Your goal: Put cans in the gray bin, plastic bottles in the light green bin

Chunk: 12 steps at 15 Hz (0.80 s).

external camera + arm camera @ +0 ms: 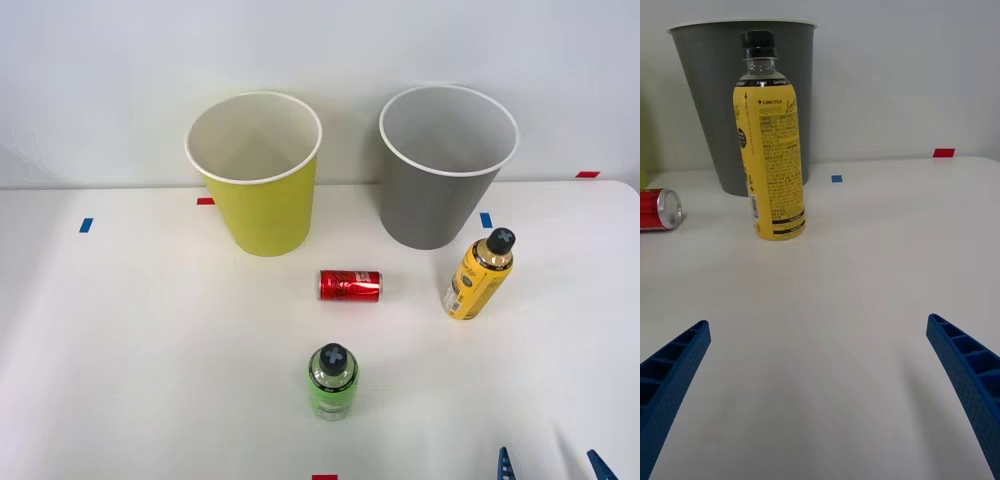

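**A:** Your right gripper sits at the near right edge of the white table, its blue ribbed fingers spread wide and holding nothing. What's closest to you?

**B:** The yellow-labelled plastic bottle with the dark cap. It stands upright on the right, just near of the large gray tapered bin with the white rim. It belongs in the yellow-green tapered bin with the white inside, far left.

**A:** How will it handle?

**B:** Likely light, tall and narrow, so easy to tip if you nudge it. The wall is thin plastic and probably gives a little; the label looks smooth, perhaps slippery. Take it around the labelled body, roughly mid-height, not the neck.

**A:** And the others?

**B:** The bright green plastic bottle with the dark cap stands near the table's middle, closer to you. Grip it the same way. The small red soda can with white lettering lies on its side between the two bins and a little nearer. It's round, so it may roll. Close your fingers across its curved wall, gently, since thin metal can dent. That one goes in the gray bin.
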Each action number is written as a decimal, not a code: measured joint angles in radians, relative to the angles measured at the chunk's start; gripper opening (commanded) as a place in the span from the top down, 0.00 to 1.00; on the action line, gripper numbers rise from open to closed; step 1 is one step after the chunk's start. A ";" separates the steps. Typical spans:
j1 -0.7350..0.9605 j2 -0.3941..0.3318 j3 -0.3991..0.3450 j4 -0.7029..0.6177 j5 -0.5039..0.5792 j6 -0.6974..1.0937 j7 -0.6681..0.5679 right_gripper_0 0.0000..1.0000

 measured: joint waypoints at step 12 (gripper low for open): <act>0.000 0.000 0.000 0.000 0.000 0.000 0.000 0.00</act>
